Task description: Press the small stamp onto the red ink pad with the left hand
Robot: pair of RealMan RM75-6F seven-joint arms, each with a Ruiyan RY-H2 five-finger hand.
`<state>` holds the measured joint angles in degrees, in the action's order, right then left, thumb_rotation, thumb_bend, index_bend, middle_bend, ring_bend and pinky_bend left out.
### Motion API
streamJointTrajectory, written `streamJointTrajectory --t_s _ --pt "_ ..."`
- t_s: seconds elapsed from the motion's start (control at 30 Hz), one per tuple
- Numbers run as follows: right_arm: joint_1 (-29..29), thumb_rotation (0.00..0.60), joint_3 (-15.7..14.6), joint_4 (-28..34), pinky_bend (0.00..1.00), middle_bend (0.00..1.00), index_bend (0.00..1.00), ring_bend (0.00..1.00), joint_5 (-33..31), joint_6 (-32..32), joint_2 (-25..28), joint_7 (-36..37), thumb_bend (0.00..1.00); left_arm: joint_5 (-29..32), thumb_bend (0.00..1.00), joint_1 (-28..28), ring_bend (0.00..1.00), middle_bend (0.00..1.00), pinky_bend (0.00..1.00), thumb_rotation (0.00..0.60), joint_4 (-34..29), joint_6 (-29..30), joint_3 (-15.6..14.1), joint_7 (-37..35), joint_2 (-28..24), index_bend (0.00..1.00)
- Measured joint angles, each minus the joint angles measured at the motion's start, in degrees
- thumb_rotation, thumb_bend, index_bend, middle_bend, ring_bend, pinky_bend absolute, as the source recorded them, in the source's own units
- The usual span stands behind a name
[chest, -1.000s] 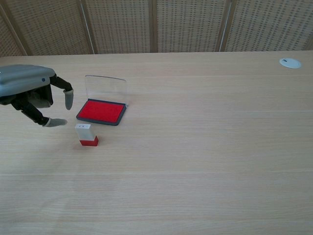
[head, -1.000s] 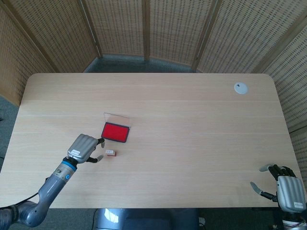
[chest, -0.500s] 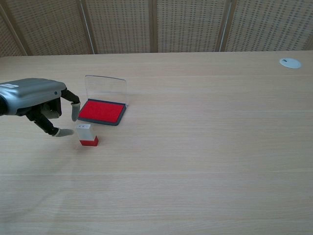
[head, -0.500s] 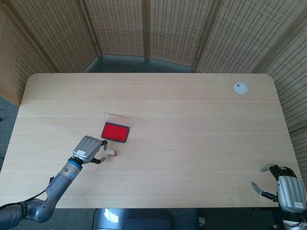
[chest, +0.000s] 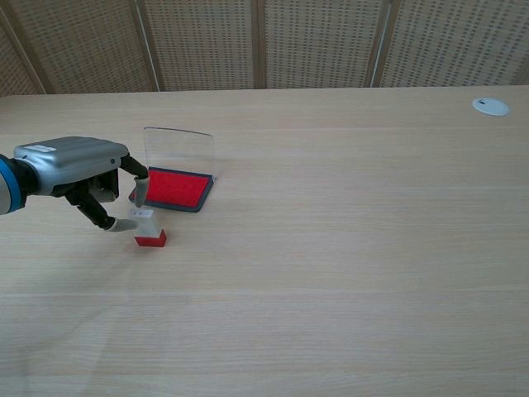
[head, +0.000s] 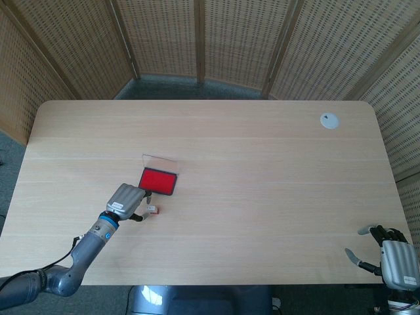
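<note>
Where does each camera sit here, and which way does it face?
Head view: high above the near edge, looking steeply down on the whole table; shows the left hand with its arm, and the right hand.
Chest view: low at the near edge, looking across the table toward the screens; shows only the left hand.
Shared: left hand, stamp, ink pad, white disc.
</note>
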<state>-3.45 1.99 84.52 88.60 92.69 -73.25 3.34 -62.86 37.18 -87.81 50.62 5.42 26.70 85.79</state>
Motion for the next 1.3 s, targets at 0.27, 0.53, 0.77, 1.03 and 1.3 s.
streamJointTrajectory --t_s 0.27,0.53,0.77,1.03,1.3 --pt "-0.1 0.423 0.1 -0.1 0.30 0.41 0.44 0.41 -0.4 -0.2 -0.1 -0.2 0.22 0.7 0.28 1.2 1.00 1.00 1.00 0.530 1.6 -0.4 -0.3 0.2 1.7 0.49" --pt "-0.4 0.428 0.2 -0.1 0.30 0.41 0.44 0.41 -0.6 0.2 0.0 -0.3 0.22 1.7 0.29 2.4 1.00 1.00 1.00 0.527 2.9 -0.9 -0.4 0.3 2.7 0.51" --pt "-0.5 0.423 0.2 -0.2 0.30 0.41 0.44 0.41 -0.7 0.1 -0.1 -0.3 0.22 2.6 0.29 3.1 1.00 1.00 1.00 0.524 3.6 -1.4 -0.7 0.7 2.9 0.54" --pt "-0.6 0.423 0.3 -0.3 0.30 0.41 0.44 0.41 -0.8 0.1 -0.1 -0.2 0.22 3.4 0.33 3.6 1.00 1.00 1.00 0.532 4.0 -1.5 -1.0 0.7 3.0 0.64" --pt "-0.8 0.421 0.5 -0.8 0.30 0.41 0.44 0.41 -1.0 0.3 -0.3 0.3 0.22 4.6 0.33 3.8 1.00 1.00 1.00 0.528 4.2 -1.2 -1.2 0.8 2.6 0.67"
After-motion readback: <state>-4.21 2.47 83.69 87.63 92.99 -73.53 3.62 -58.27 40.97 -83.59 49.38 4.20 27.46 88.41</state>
